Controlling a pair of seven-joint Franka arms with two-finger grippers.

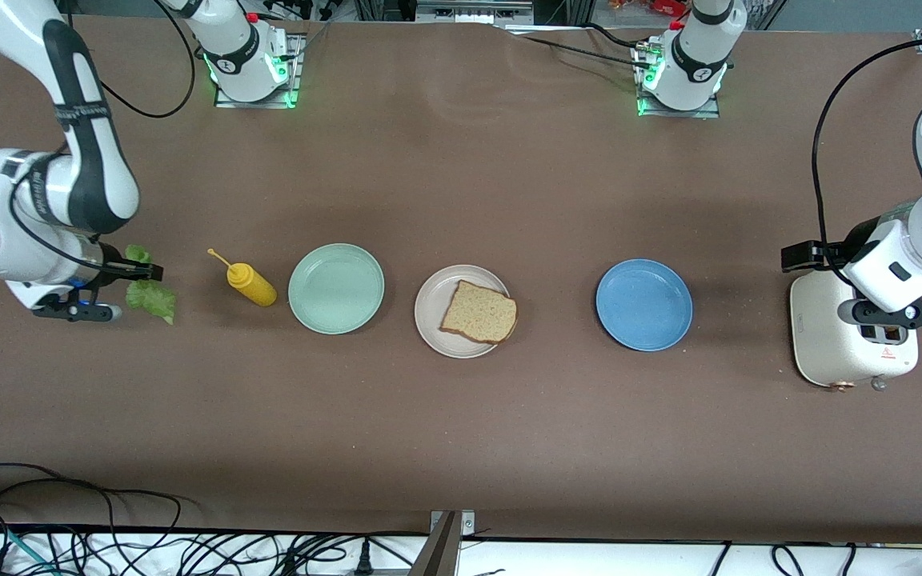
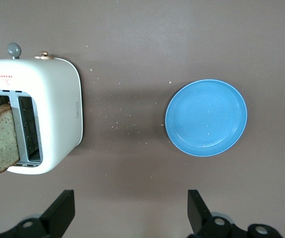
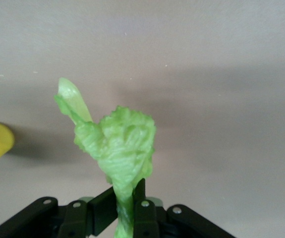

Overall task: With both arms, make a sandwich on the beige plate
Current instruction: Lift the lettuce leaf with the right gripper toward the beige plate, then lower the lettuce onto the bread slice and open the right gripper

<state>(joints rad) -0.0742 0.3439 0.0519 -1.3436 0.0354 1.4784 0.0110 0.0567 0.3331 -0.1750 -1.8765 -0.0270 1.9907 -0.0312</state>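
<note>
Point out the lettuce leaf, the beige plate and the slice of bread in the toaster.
lettuce leaf (image 3: 120, 144), right wrist view, on its ruffled middle.
beige plate (image 1: 431, 308), front view, on the bare part beside the bread lying on it.
bread in the toaster (image 2: 1, 141), left wrist view, on the slice's face.

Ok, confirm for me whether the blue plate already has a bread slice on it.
No, the blue plate is bare; one bread slice lies on the beige plate, another stands in the toaster.
</note>
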